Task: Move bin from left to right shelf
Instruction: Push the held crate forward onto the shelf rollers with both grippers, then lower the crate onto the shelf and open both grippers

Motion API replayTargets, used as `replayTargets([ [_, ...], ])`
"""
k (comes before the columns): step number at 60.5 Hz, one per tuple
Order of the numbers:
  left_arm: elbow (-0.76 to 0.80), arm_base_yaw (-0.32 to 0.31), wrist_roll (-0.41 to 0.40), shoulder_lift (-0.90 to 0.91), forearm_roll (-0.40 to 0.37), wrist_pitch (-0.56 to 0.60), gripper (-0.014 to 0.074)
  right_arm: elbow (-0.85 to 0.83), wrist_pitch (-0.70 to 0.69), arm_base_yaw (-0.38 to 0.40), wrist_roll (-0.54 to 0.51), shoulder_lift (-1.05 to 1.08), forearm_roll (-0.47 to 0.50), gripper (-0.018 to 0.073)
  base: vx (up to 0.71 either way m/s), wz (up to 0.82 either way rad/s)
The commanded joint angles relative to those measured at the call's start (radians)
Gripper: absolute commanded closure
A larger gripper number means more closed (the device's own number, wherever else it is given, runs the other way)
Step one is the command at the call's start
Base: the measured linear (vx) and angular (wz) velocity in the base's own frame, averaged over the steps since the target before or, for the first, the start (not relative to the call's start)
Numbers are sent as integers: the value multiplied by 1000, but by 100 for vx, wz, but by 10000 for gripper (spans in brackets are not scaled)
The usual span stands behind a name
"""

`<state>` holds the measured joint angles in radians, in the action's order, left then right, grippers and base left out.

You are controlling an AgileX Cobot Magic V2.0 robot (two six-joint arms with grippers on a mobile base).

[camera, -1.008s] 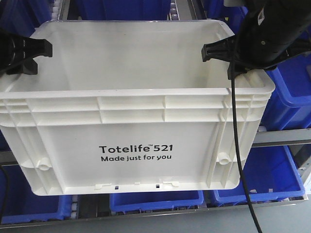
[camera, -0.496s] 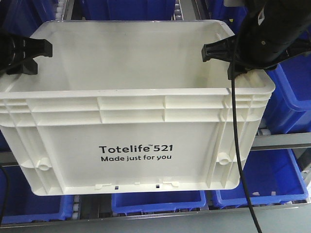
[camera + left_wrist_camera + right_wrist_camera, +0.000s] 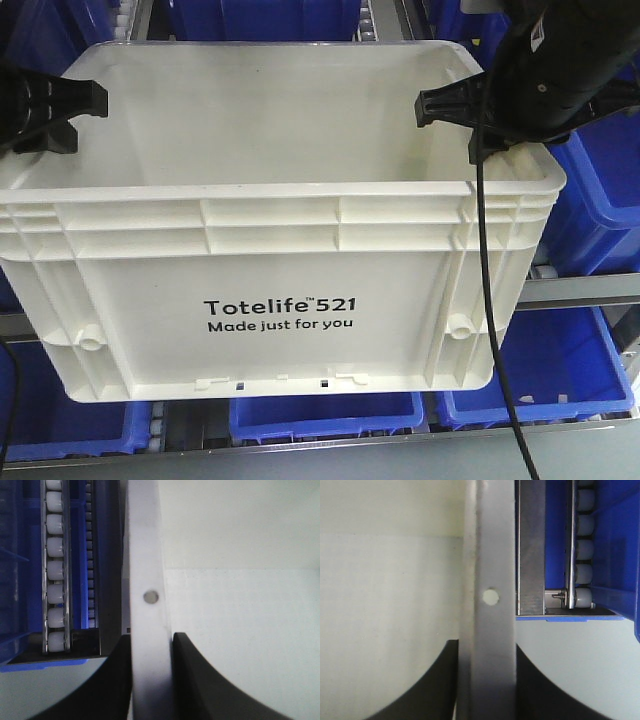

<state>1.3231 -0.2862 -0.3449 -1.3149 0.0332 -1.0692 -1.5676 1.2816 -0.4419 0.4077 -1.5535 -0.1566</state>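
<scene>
Right, the white bin (image 3: pixel 280 250) fills the front view, its "Totelife 521 Made just for you" side facing the camera and its open top showing a bare interior. The left claw (image 3: pixel 72 120) is clamped over the bin's left rim, one black finger (image 3: pixel 107 685) outside the wall and the other inside, both pressed against it. Over on the other side, the right claw (image 3: pixel 455 125) pinches the right rim the same way, the wall with its small round hole squeezed between the fingers (image 3: pixel 437 685). A black cable (image 3: pixel 490 300) hangs down across the bin's front right corner. Behind and below sit blue bins (image 3: pixel 560 370) on a shelf rail (image 3: pixel 585 285), and white rollers (image 3: pixel 55 555) run alongside the left wall.
</scene>
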Motion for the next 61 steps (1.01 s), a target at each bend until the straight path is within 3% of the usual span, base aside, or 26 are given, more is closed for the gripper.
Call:
replayTargets([
  [1,42,-8,27,45,-16,139,505,-41,-45,5,4,42,-75,567,0,0],
  [14,40,-8,66,45,-27,257,505,-41,-108,7,16,42,-182,567,0,0],
  [31,40,-8,144,17,-105,514,505,-40,-234,8,168,33,-402,567,0,0],
  [54,40,-8,145,-173,-102,725,505,-40,-403,8,259,-51,-535,567,0,0],
  [61,40,-8,155,-211,-66,762,505,-40,-436,8,309,-104,-596,567,0,0],
])
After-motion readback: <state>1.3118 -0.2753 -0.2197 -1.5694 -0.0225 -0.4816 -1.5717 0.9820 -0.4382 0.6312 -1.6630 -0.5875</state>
